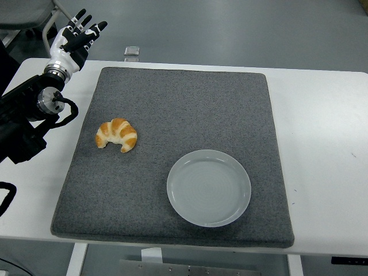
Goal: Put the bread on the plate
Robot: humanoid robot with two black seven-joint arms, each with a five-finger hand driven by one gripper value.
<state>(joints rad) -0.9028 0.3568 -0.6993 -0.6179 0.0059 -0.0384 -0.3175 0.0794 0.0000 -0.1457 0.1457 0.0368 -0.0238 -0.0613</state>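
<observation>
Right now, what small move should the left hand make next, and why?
Probably swing the left hand in and down toward the croissant: the hand is open at the table's far left corner, holding nothing, and the croissant lies on the grey mat, left of the empty plate.

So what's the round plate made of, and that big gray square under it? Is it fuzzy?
The plate looks like glazed ceramic or hard plastic: pale, smooth, with a soft shine and faint rings; the picture can't settle which. The gray mat looks like felt or foam: dull, speckled, no shine, so probably a bit fuzzy. The croissant looks like baked bread with a golden, glossy crust, though it could be a model.
</observation>
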